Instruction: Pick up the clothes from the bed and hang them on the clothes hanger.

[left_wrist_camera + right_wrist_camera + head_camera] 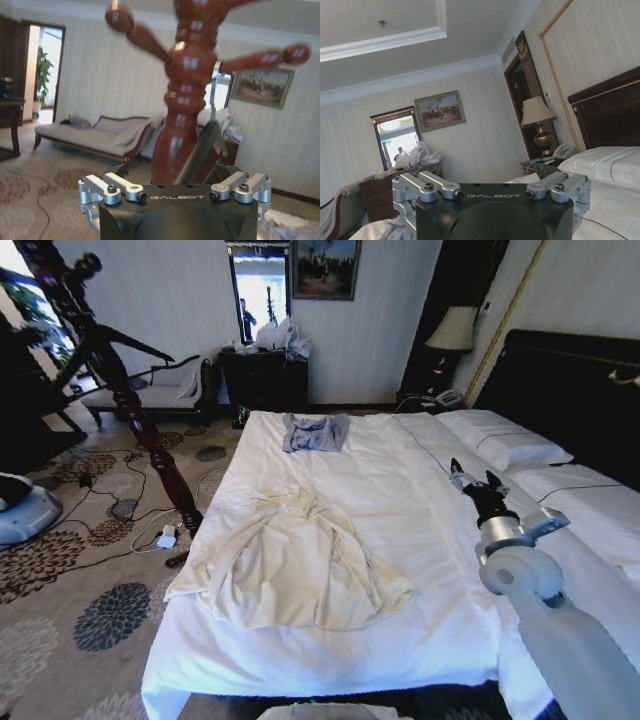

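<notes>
I'm at the step of fetching the hanger with my left gripper: the cream clothes (295,565) lie spread on the near left of the bed (420,540), untouched, my right gripper (476,481) hovering open to their right, needing to swing left and down to reach them

White bed (420,620), cream clothes (290,565), grey-blue garment (314,432), pillows (502,440)

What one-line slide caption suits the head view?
Cream clothes lie spread on the bed; right hand hovers above the sheets.
</notes>
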Available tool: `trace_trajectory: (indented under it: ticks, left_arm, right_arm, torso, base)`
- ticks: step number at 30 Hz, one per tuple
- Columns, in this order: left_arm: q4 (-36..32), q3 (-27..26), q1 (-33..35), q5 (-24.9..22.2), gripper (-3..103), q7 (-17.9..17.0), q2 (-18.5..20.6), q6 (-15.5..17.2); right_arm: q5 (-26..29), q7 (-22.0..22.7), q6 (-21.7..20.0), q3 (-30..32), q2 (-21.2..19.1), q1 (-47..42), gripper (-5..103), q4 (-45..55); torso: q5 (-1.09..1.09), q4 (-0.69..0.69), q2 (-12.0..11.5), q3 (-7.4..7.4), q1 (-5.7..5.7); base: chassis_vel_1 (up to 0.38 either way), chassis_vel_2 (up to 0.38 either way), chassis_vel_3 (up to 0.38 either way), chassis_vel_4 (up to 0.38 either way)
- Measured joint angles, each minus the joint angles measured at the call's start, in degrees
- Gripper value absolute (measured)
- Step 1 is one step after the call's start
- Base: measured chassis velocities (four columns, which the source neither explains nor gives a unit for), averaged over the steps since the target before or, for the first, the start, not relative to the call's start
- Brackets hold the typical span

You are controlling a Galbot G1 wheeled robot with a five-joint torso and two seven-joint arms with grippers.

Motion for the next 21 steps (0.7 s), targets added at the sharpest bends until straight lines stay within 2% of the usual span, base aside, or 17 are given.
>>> trace_trajectory:
  ticks: [6, 7, 8, 10, 13, 16, 18, 19, 21]
  left_arm:
    - [1.4, -0.5, 1.9, -0.9, 101, 0.7, -1.9, 0.0]
    - [1.4, -0.7, 2.2, -1.1, 96, 0.8, -2.2, 0.0]
    - [1.4, -0.7, 2.2, -1.1, 96, 0.8, -2.2, 0.0]
    - [1.2, -1.1, 2.8, -1.3, 86, 0.9, -2.6, 0.0]
    - [0.6, -1.4, 3.4, -1.4, 81, 1.1, -2.6, -0.1]
    - [-0.3, -1.5, 4.2, -1.6, 64, 1.7, -2.1, -0.1]
    - [-0.6, -1.6, 4.5, -1.7, 64, 2.0, -1.9, -0.1]
    - [-0.9, -1.7, 5.0, -1.8, 54, 2.3, -1.7, -0.1]
    - [-1.2, -2.0, 5.6, -1.9, 54, 2.6, -1.5, -0.1]
  right_arm:
    - [0.0, 0.0, 0.1, 1.2, 0.0, -1.8, 100, 0.4]
    - [0.0, 0.0, 0.1, 1.6, 0.0, -2.3, 100, 0.4]
    - [0.0, 0.0, 0.1, 1.6, 0.0, -2.3, 100, 0.4]
    - [-0.1, 0.0, 0.3, 2.5, -0.1, -3.1, 100, 0.5]
    - [-0.2, 0.0, 0.4, 3.1, -0.2, -3.7, 100, 0.6]
    - [-0.4, 0.0, 0.5, 3.7, -0.3, -4.5, 100, 0.6]
    - [-0.5, 0.0, 0.6, 3.7, -0.4, -4.6, 100, 0.6]
    - [-0.5, 0.0, 0.6, 3.8, -0.4, -4.6, 100, 0.6]
    - [-0.6, 0.0, 0.6, 3.8, -0.4, -4.6, 100, 0.6]
  torso:
    - [0.00, -0.03, 0.0, 0.00, 0.01]
    - [0.02, -0.03, 0.0, 0.00, 0.02]
    - [0.02, -0.03, 0.0, 0.00, 0.02]
    - [0.01, -0.03, 0.0, 0.00, 0.01]
    - [0.02, -0.02, 0.0, 0.00, 0.01]
    - [0.02, -0.01, 0.0, 0.00, 0.01]
    - [0.02, -0.01, 0.0, 0.00, 0.01]
    - [0.02, -0.02, 0.0, 0.00, 0.01]
    - [0.01, -0.01, 0.0, 0.00, 0.01]
  base:
    - [0.000, 0.000, 0.000, 0.000]
    - [0.000, 0.000, 0.000, 0.000]
    - [0.000, 0.000, 0.000, 0.000]
    - [0.000, 0.000, 0.000, 0.000]
    - [0.000, 0.000, 0.000, 0.000]
    - [0.000, 0.000, 0.000, 0.000]
    - [0.000, 0.000, 0.000, 0.000]
    - [0.000, 0.000, 0.000, 0.000]
    - [0.000, 0.000, 0.000, 0.000]
